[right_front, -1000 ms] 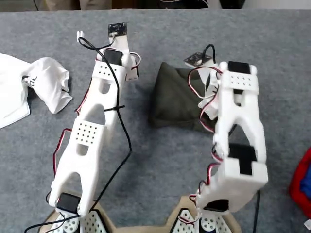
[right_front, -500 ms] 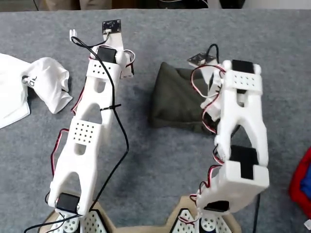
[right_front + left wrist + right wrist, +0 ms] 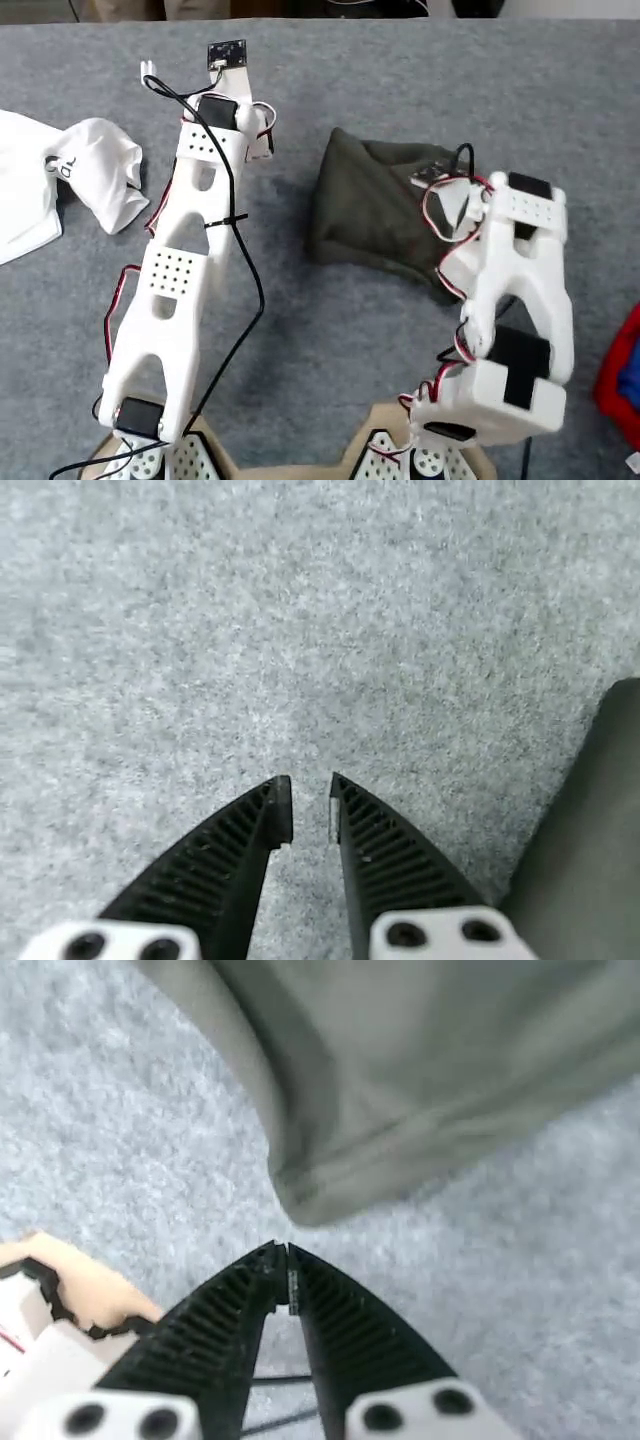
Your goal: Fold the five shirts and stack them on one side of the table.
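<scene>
Left gripper: fingers a narrow gap apart, nothing between them, tips over bare grey table cover. The olive shirt lies off to one side of it, not touching. Right gripper: tips pinched together and empty, just short of the olive shirt's corner. The fabric is ahead of the tips and no contact is visible. White shirt lies crumpled well apart, on the opposite side of the left arm from the olive one.
</scene>
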